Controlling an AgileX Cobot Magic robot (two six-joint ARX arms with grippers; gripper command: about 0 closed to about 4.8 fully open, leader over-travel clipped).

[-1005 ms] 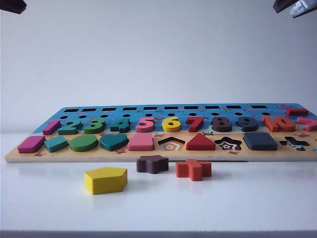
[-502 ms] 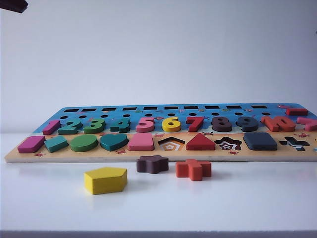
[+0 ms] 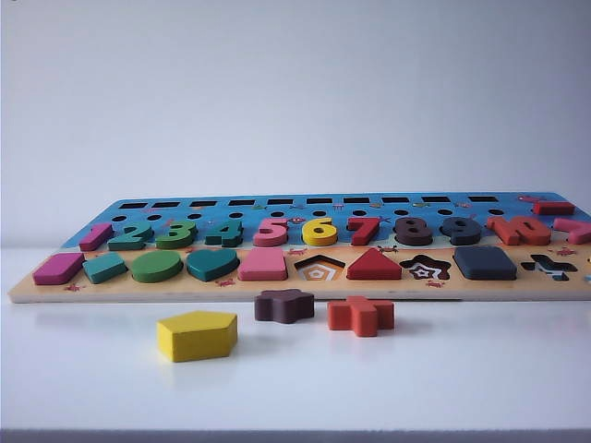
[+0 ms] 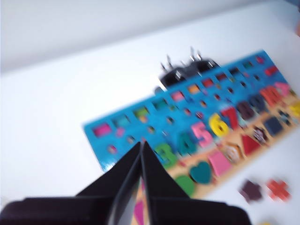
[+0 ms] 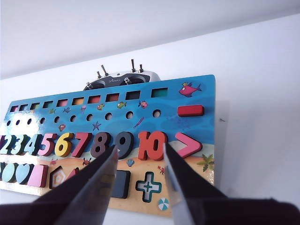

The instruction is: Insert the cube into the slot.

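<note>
The cube (image 3: 485, 263) is seated in the slot in the puzzle board's (image 3: 277, 292) front row, between the star-shaped recess (image 3: 425, 269) and the cross-shaped recess (image 3: 550, 267). The slot's bottom is fully covered by it.

Neither gripper is seen in the exterior view. In the right wrist view, the right gripper (image 5: 138, 176) is held above the board with jaws parted and nothing between them; the cube (image 5: 120, 183) is seen just below and between the fingers, partly hidden by one finger (image 5: 96, 187).

The left gripper (image 4: 141, 161) is seen over the board's other end, jaws pressed together, empty; the cube (image 4: 273, 125) lies well apart from it.

Yellow pentagon block (image 3: 197, 334), dark star block (image 3: 284, 305) and orange cross block (image 3: 360, 316) are left loose on the table (image 3: 462, 378).
</note>
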